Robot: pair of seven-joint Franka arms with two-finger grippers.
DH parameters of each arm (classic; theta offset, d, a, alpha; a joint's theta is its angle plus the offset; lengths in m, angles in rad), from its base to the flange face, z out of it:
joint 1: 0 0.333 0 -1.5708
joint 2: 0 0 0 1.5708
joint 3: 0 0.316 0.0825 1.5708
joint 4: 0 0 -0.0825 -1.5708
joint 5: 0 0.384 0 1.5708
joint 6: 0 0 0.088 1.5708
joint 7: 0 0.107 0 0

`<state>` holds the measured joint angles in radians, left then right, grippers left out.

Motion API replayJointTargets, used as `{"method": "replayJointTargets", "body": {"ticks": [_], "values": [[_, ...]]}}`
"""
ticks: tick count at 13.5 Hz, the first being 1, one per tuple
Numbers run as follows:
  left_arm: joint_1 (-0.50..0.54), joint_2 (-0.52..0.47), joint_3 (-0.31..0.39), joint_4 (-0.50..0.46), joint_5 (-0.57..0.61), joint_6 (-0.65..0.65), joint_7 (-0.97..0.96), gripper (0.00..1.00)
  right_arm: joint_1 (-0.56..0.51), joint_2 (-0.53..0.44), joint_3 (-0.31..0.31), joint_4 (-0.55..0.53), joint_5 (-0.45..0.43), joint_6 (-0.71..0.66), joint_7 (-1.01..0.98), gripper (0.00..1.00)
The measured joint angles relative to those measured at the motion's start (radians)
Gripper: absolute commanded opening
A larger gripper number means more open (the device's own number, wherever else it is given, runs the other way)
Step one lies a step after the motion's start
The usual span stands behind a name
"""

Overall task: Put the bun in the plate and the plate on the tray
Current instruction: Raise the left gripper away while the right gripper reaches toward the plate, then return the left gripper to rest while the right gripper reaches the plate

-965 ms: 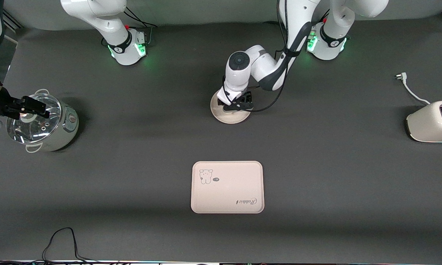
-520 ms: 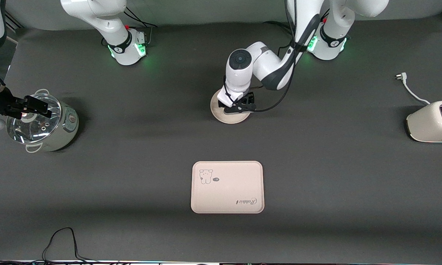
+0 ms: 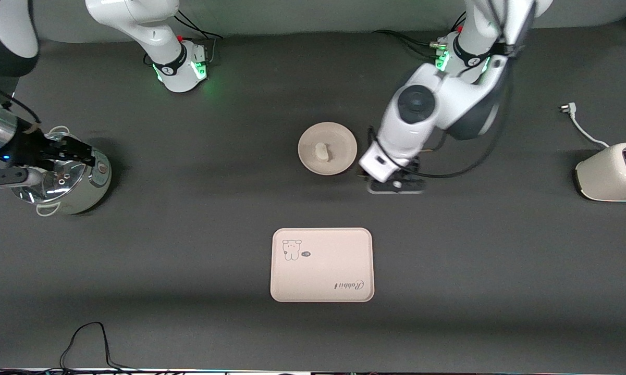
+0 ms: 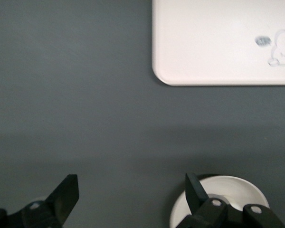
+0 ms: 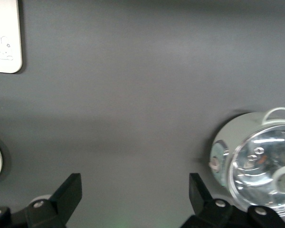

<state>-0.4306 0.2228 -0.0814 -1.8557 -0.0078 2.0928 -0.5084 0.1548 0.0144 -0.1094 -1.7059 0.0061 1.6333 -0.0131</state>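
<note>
I am holding the left gripper [image 3: 396,185] spread just beside the plate [image 3: 327,148] bearing the bun [image 3: 321,151]; the right gripper [image 3: 68,153], spread, is hovering over the pot [image 3: 65,179].

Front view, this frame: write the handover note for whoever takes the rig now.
Left gripper: open, empty, over bare table beside the plate, toward the left arm's end.
Right gripper: open, empty, over the lidded pot at the right arm's end of the table.
Bun: lying in the plate.
Tray: bare, nearer the front camera than the plate.
Done: bun in plate.
Left: grasp the plate by its rim and set it on the tray.
</note>
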Motion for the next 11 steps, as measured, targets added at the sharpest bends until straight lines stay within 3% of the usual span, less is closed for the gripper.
{"method": "replayJointTargets", "body": {"ticks": [6, 11], "values": [[0.272, -0.064, 0.001, 0.15, 0.001, -0.161, 0.277, 1.0, 0.37, -0.016, 0.008, -0.048, 0.003, 0.065, 0.403, 1.0], [0.439, -0.115, 0.0, 0.178, 0.001, -0.203, 0.444, 1.0, 0.665, 0.016, 0.013, -0.062, 0.016, 0.169, 0.725, 1.0]]}}
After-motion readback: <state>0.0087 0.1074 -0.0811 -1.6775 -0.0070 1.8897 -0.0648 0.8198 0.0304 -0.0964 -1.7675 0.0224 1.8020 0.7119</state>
